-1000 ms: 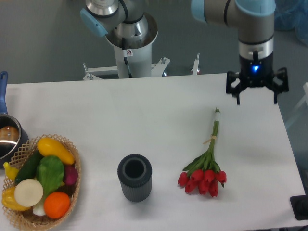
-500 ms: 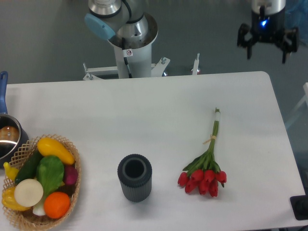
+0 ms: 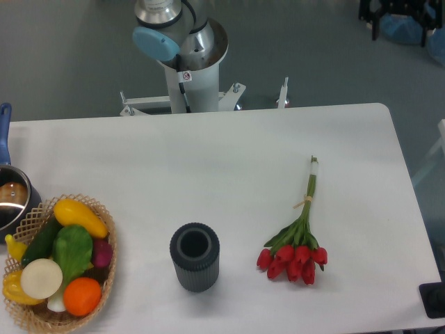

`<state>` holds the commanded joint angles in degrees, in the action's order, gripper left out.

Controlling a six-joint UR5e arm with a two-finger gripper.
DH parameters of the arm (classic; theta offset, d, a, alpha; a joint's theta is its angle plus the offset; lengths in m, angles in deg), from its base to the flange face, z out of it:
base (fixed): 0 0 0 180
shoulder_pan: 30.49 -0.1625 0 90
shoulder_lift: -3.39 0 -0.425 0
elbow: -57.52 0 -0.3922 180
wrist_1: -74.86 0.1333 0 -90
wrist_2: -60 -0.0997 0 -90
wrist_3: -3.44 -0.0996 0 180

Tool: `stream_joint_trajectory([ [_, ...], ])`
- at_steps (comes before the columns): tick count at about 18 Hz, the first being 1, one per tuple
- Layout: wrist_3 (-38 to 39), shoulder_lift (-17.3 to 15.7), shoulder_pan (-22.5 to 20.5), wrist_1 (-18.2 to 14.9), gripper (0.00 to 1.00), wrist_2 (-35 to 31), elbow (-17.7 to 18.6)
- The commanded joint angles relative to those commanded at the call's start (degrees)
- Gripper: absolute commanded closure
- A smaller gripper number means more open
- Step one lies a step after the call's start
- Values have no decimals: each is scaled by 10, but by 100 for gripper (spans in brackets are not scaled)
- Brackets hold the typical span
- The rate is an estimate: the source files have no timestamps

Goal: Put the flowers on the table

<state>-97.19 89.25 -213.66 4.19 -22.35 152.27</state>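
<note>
Black gripper (image 3: 399, 24), seemingly spread, holds nothing above the table (image 3: 208, 160).

A dark ribbed cylindrical vase (image 3: 195, 256) stood upright, its mouth open. Well to its left sat a wicker basket (image 3: 106, 270) heaped with vegetables and fruit. A steel pot (image 3: 12, 200) with a blue handle touched the left edge.

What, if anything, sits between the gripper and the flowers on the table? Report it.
Nothing visible does. The gripper is up at the top right corner of the view, beyond the table's far edge, only partly in frame. The flowers lie flat on the white top, with bare surface between them and that corner. The dark vase stands to their left, apart.
</note>
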Motion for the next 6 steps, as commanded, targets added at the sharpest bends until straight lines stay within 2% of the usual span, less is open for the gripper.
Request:
stream_joint_trajectory([
  [6, 2, 0, -1, 5, 0, 8, 0],
])
